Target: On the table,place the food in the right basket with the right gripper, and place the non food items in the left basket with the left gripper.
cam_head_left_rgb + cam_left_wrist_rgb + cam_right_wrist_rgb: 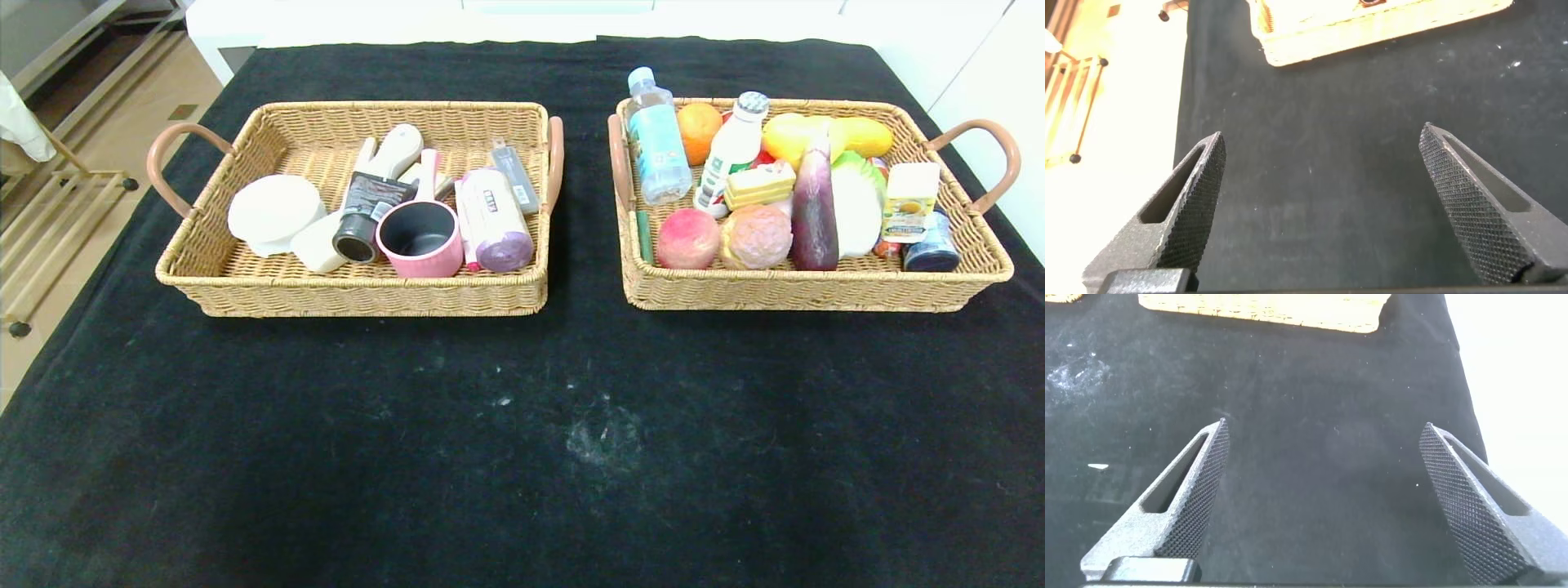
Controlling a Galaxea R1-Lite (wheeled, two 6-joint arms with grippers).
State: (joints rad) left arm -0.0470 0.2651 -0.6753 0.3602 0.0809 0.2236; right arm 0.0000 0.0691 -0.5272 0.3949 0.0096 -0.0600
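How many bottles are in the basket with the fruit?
2: a clear water bottle at the right basket's back-left corner, and a white bottle leaning right beside it. Others might hide under the pile.

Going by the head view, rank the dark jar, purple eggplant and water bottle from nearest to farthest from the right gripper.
Right gripper, near side, right:
1. Dark jar, front right corner.
2. Purple eggplant, middle.
3. Water bottle, back left.
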